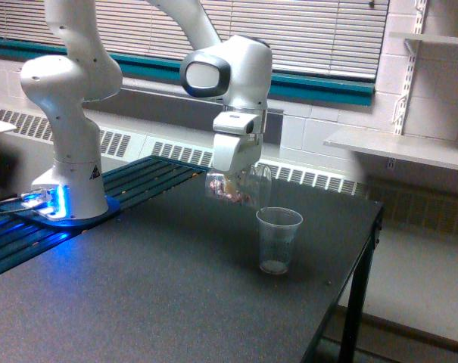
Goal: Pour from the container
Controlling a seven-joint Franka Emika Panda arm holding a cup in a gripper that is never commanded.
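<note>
My gripper (235,181) is shut on the container (241,186), a small clear faceted cup lying tipped on its side, its mouth toward the exterior view's right. Reddish and pale bits show through its wall near the base, at the left end. The container hangs just above and a little left of a clear ribbed tapered cup (278,239), which stands upright on the dark table (160,302). That standing cup is empty. The fingers are mostly hidden behind the container.
The arm's white base (66,181) stands on a blue-lit plate at the exterior view's left, beside dark slatted rails (130,185). The table's right edge (365,257) drops off close to the standing cup. A shelf (399,147) hangs on the wall at the right.
</note>
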